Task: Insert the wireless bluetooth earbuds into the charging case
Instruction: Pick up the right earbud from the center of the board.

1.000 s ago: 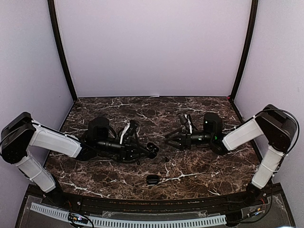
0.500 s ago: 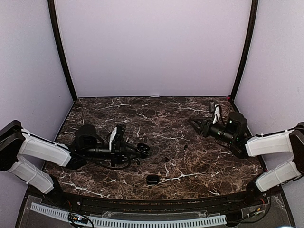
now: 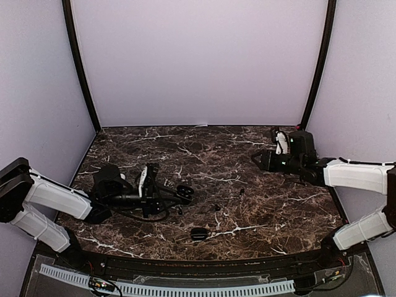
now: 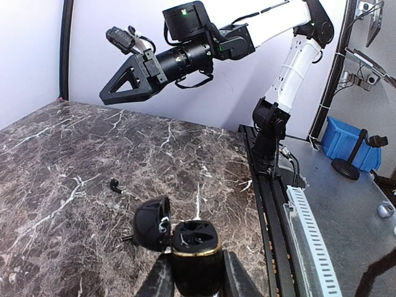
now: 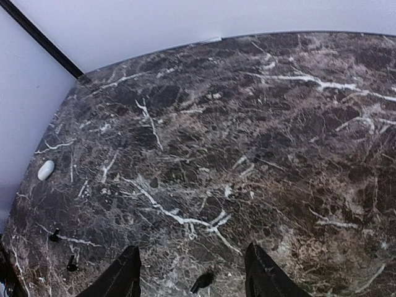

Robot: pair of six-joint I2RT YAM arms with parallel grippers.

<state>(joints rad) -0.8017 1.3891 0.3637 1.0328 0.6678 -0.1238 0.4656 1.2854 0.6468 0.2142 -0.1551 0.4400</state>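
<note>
The left gripper [image 4: 194,272] clamps the open charging case [image 4: 197,244]; the right gripper [image 5: 193,249] gapes empty. Pinching a tiny black earbud [image 4: 114,184] could flick it away.

Two black charging cases show in the top view: one open case [image 3: 184,193] and a second case [image 3: 198,233]. The right wrist view shows three tiny black earbuds [image 5: 54,236], [image 5: 72,267], [image 5: 203,281] and one white charging case. One bench [image 3: 278,210]; two arms, the left arm [image 3: 55,195] and the right arm [image 3: 352,176]
</note>
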